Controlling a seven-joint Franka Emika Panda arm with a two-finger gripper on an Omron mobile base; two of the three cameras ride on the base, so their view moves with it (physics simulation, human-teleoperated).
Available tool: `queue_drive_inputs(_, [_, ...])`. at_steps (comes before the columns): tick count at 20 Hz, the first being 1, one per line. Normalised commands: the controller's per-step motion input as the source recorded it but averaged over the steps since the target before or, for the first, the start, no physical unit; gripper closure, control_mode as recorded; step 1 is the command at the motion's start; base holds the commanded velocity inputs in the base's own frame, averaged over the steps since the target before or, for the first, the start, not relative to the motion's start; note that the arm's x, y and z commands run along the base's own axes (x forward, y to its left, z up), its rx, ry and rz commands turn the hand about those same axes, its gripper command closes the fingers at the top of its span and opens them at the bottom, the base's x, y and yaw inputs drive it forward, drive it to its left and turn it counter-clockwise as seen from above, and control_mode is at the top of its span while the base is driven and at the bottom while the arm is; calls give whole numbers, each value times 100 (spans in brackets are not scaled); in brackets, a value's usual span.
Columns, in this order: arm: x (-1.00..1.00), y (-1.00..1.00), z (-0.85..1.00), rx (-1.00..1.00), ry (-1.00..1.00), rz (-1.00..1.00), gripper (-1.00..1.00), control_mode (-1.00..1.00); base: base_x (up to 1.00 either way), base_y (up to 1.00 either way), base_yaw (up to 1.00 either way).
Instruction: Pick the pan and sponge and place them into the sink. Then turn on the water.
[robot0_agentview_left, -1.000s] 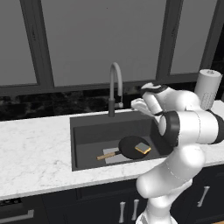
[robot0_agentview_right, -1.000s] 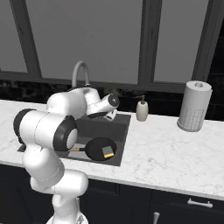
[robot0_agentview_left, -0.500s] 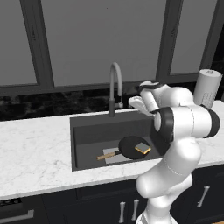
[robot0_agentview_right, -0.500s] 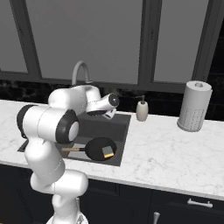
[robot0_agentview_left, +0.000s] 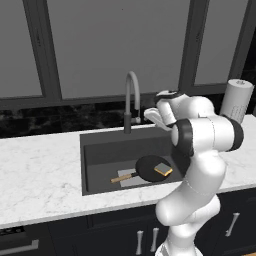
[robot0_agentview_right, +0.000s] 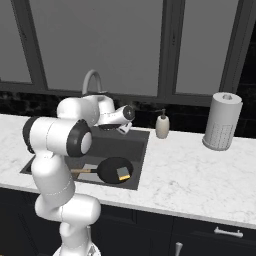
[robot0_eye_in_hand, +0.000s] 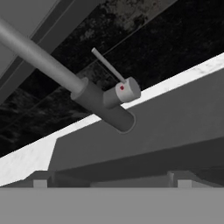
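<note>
We see the black pan with its wooden handle lying in the dark sink, the yellow sponge resting inside it. Our tool hovers beside the arched faucet, near its lever; fingers probably apart, though we cannot tell.

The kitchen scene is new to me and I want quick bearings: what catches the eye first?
The white arm's gripper reaches toward the arched faucet behind the sink. On the sink floor lies the black pan with the sponge resting in it. In the hand view, the faucet's side lever looms close.
</note>
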Motion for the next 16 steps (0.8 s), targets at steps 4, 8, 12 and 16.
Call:
queue_drive_inputs(4, [33, 0, 0, 0, 0, -2, -100, -100, 0, 0, 0])
queue_drive_inputs(8, [21, 0, 0, 0, -3, -3, -100, -100, 0, 0, 0])
queue_drive_inputs(12, [14, 0, 0, 0, 0, -3, -100, -100, 0, 0, 0])
queue_drive_inputs(16, [10, 0, 0, 0, 0, -3, -100, -100, 0, 0, 0])
